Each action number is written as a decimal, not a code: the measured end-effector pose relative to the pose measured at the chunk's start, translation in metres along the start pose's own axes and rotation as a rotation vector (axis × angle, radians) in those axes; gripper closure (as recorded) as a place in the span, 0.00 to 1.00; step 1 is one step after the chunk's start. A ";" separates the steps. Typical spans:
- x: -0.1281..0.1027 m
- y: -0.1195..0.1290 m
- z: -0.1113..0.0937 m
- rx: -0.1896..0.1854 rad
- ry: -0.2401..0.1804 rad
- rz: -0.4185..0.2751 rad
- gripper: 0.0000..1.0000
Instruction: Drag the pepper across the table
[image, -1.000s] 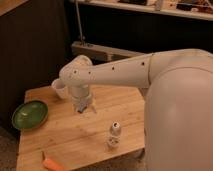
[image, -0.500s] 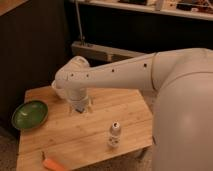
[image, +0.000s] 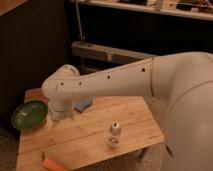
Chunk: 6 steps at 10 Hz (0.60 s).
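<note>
- A light wooden plank-top counter (image: 136, 119) fills the lower middle of the view, against a dark background.
- A thick white robot arm (image: 115, 82) reaches in from the right and bends down over the left part of the counter.
- The hand (image: 57, 117) hangs at the arm's end, well above the far-left area of the counter, just right of a green bowl (image: 29, 114). I cannot tell whether it is wide or narrow, and nothing shows in its hold.
- The pepper (image: 54, 164), slim and orange-red, lies at the near-left edge of the counter, well apart from the hand and close to the bottom of the view.
- A blue sponge-like block (image: 84, 104) lies just right of the arm's wrist, towards the far side.
- A white shaker bottle (image: 114, 134) with a dark cap stands upright near the middle of the counter, right of the pepper.
</note>
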<state>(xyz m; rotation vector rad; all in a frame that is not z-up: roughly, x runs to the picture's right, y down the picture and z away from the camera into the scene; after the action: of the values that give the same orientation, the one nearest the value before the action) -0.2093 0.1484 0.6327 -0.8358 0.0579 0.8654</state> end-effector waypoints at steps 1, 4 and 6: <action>-0.002 0.016 0.005 -0.059 0.030 -0.107 0.35; -0.001 0.037 0.013 -0.172 0.069 -0.296 0.35; 0.002 0.035 0.010 -0.097 0.089 -0.276 0.35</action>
<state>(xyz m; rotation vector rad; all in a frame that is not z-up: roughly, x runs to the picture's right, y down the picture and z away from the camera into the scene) -0.2352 0.1694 0.6167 -0.9476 -0.0212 0.5749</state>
